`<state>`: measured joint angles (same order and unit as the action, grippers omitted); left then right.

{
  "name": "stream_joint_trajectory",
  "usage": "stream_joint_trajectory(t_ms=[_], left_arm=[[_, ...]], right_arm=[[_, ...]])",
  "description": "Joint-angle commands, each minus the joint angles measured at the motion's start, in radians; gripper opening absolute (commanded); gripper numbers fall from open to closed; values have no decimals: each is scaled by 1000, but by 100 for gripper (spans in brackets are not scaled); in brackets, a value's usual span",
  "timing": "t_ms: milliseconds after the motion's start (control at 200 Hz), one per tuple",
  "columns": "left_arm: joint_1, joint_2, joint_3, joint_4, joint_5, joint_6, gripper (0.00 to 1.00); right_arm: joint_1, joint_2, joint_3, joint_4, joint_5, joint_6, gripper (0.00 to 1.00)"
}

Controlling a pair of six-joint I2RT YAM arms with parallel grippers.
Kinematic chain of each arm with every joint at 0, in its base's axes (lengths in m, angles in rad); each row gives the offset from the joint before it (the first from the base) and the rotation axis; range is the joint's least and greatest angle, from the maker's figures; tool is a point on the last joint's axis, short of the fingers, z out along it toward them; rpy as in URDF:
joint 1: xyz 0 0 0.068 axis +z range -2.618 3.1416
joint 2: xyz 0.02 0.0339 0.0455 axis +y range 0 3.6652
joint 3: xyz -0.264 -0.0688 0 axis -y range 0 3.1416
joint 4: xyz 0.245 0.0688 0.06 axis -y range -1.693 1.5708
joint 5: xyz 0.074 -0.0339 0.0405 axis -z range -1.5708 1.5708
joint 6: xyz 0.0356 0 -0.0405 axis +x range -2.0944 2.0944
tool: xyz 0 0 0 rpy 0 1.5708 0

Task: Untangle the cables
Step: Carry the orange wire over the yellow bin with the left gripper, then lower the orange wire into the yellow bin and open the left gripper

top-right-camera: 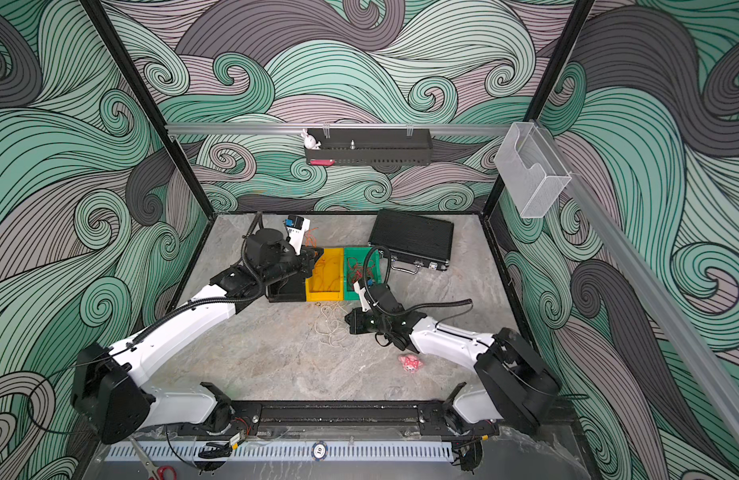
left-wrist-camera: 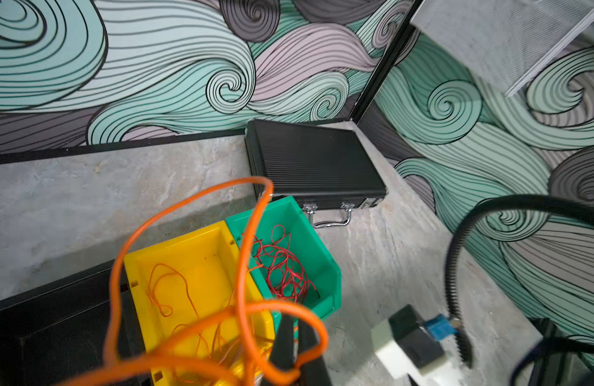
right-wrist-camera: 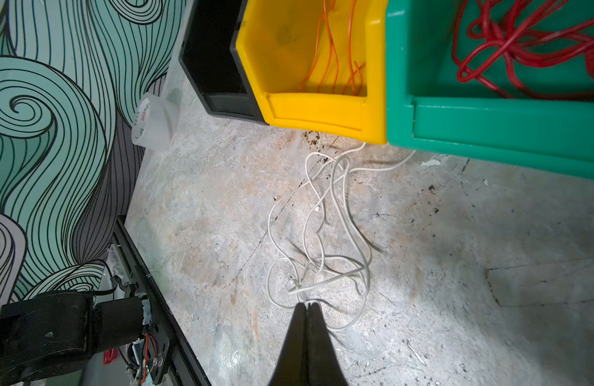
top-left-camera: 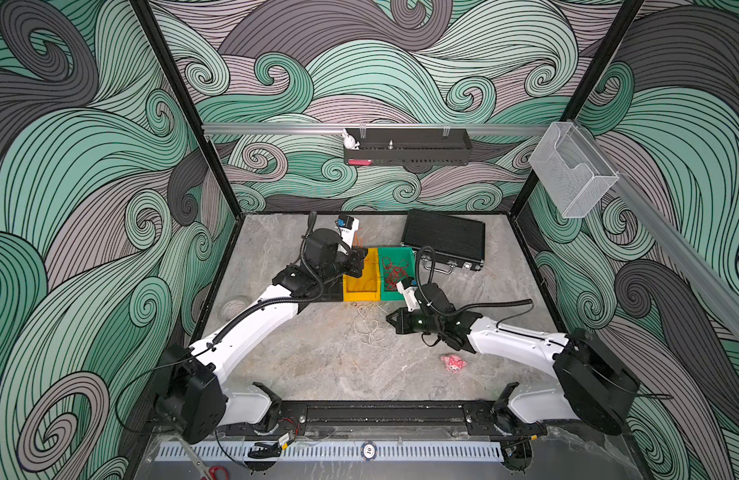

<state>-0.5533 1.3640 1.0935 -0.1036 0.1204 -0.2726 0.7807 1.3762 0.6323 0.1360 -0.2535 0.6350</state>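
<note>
White cable (right-wrist-camera: 322, 264) lies in loose loops on the stone tabletop (right-wrist-camera: 456, 300) just ahead of the right gripper (right-wrist-camera: 307, 305), whose fingers are shut on nothing; its far loops reach the yellow bin's (right-wrist-camera: 322, 110) front lip. The left gripper's (left-wrist-camera: 297, 347) fingers are closed on the orange cable (left-wrist-camera: 241, 267), its loops hanging over the yellow bin; beyond them the red cable (left-wrist-camera: 285, 274) lies bundled in the green bin (left-wrist-camera: 320, 255), the black case (left-wrist-camera: 315, 160) farthest.
</note>
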Motion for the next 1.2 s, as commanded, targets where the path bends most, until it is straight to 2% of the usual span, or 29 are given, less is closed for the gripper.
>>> stream_joint_trajectory(t_ms=[0, 255, 350, 515, 751, 941, 1196], left_arm=[[16, 84, 54, -34, -8, 33, 0], [35, 304, 199, -142, -58, 92, 0], [35, 375, 260, -222, -117, 135, 0], [36, 432, 264, -255, -219, 203, 0], [37, 504, 300, -331, -51, 199, 0], [38, 524, 251, -296, -28, 174, 0], [36, 588, 294, -357, -19, 175, 0]], right_arm=[[-4, -33, -11, -37, 18, -16, 6], [-24, -80, -26, -58, 13, -24, 6], [-39, -89, -32, -60, 2, -26, 6], [-60, -86, -39, -54, -13, -29, 6], [-74, -49, -37, -23, -38, -19, 6], [-77, -46, -43, -14, -44, -15, 6], [-80, -47, -45, -14, -43, -10, 6]])
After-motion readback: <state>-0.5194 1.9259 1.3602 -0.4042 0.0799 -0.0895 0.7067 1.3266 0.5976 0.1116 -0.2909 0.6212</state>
